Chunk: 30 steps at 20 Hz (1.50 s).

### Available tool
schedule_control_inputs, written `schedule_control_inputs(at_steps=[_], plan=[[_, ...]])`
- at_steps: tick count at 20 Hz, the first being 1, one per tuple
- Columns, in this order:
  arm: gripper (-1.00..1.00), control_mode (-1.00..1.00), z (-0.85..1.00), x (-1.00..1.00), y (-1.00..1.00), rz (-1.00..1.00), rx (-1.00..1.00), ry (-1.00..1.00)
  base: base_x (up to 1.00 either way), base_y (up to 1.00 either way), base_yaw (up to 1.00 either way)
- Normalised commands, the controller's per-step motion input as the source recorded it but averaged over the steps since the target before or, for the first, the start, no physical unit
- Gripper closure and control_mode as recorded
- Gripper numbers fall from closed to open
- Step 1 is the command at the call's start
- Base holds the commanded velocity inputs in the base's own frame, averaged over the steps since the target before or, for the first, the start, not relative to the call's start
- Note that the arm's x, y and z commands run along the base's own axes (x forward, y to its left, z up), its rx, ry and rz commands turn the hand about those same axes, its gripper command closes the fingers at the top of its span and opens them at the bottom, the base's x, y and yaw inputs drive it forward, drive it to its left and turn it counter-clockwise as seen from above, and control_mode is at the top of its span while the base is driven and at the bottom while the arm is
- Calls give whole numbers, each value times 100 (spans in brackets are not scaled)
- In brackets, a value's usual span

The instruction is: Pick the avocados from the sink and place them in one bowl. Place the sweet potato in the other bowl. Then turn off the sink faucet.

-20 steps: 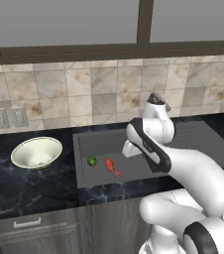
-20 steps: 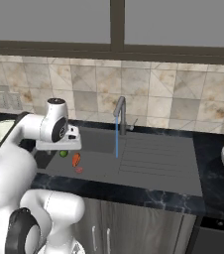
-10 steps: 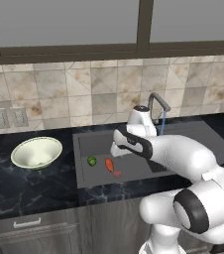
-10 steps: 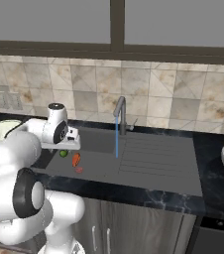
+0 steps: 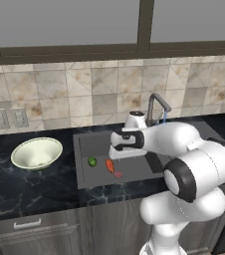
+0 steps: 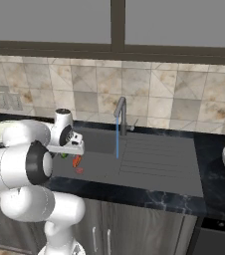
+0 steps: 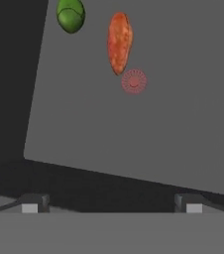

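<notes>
While our gripper (image 7: pixel 111 206) hangs with jaws wide apart and nothing held over the sink (image 5: pixel 92 142), we see on its floor, from the left, a green avocado (image 5: pixel 92 161) and, just beside it, the sweet potato (image 5: pixel 109 165). We judge both light, firm and smooth; the round avocado may roll, so we would close across its middle. Left of the sink a pale bowl (image 5: pixel 37 153) sits on dark counter (image 5: pixel 30 184); right, the faucet (image 5: pixel 156 105) runs below tiled wall (image 5: pixel 84 94).

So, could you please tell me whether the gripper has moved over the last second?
Yes: the gripper has lowered slightly, towards the sweet potato.
</notes>
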Motion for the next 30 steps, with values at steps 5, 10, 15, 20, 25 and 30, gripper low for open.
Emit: schedule_control_inputs(at_steps=[5,10,15,20,25,30], plan=[[-100,-100,-35,28,5,-3,0,2,0,0,0],[-100,-100,-33,25,11,-3,0,0,0,0,0],[-100,-100,-35,31,12,-5,-1,0,0,0,0],[-100,-100,-34,36,14,-5,-3,0,0,0,0],[-100,-100,-26,44,5,-4,-2,0,0,0,0],[-100,-100,-25,46,0,-1,-2,0,0,0,0]])
